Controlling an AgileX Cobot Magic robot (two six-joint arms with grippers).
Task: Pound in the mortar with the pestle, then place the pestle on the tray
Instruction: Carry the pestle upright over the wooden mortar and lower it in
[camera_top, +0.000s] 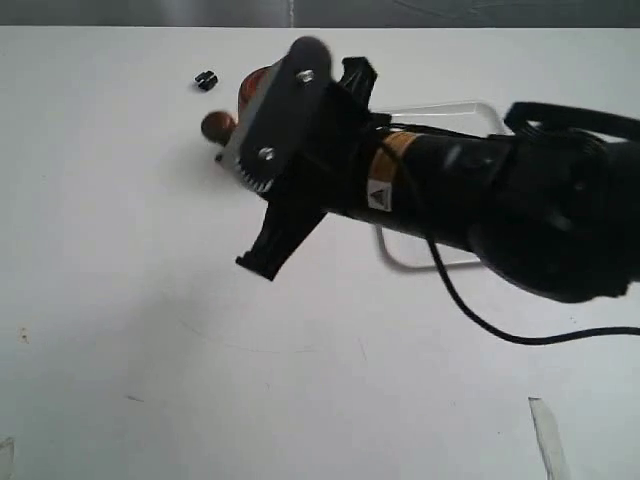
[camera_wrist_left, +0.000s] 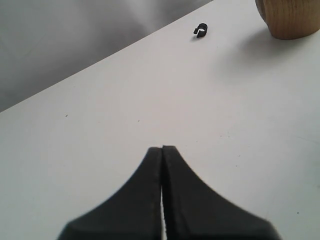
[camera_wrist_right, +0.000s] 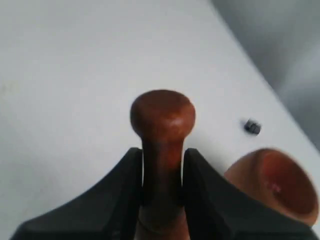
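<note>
My right gripper (camera_wrist_right: 162, 152) is shut on the reddish-brown pestle (camera_wrist_right: 162, 120), whose rounded end sticks out past the fingertips. In the exterior view that end of the pestle (camera_top: 218, 126) shows just left of the right arm (camera_top: 450, 180), above the table. The mortar (camera_wrist_right: 272, 182) stands close beside the pestle, its reddish inside showing; the gripper covers most of the mortar (camera_top: 255, 85) in the exterior view. The arm hides most of the white tray (camera_top: 482, 108). My left gripper (camera_wrist_left: 162, 148) is shut and holds nothing, high over bare table, well apart from the mortar (camera_wrist_left: 292, 17).
A tiny black object (camera_top: 206, 80) lies on the white table left of the mortar; it also shows as the black object (camera_wrist_left: 200, 31) and the black object (camera_wrist_right: 252, 126). A black cable (camera_top: 480, 318) trails from the right arm. The table's far edge (camera_top: 150, 27) runs close behind.
</note>
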